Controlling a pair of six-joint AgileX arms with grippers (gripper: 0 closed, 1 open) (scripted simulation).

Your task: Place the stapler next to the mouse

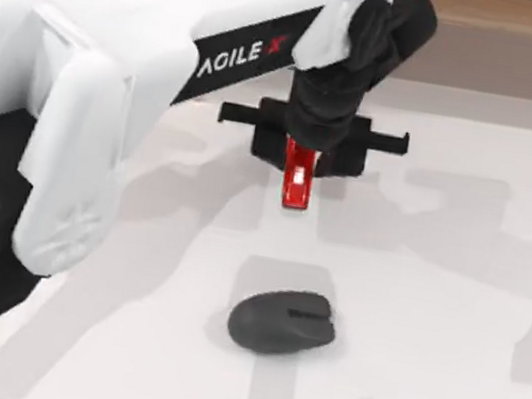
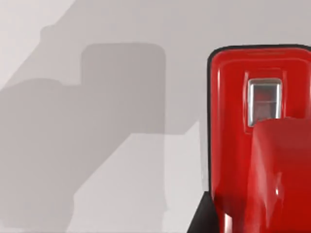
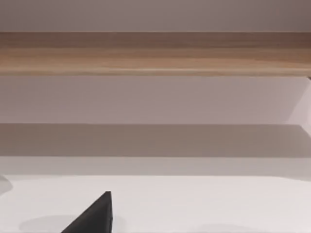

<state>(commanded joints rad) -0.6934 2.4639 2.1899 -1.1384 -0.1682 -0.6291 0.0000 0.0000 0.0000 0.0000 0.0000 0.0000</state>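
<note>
My left arm reaches in from the nine o'clock side of the pale grey bench (image 1: pixel 454 290) and ends just past its centre toward twelve o'clock, where my left claw (image 1: pixel 305 157) points straight down. Its black body sits directly over the small, narrow, bright red stapler (image 1: pixel 296 186), whose red tip with a white mark sticks out from under the claw toward six o'clock. I cannot tell from above whether the fingers are clamped on the stapler or merely parted around it. My left wrist camera looks down on the stapler (image 2: pixel 257 136) at very close range: a glossy red body with a silvery rectangular window and a black edge, with the arm's shadow on the bench beside it. The dark grey, rounded oval computer mouse (image 1: pixel 283 321) lies flat on the bench at six o'clock from the stapler, apart from it, its notched edge pointing toward three o'clock.
</note>
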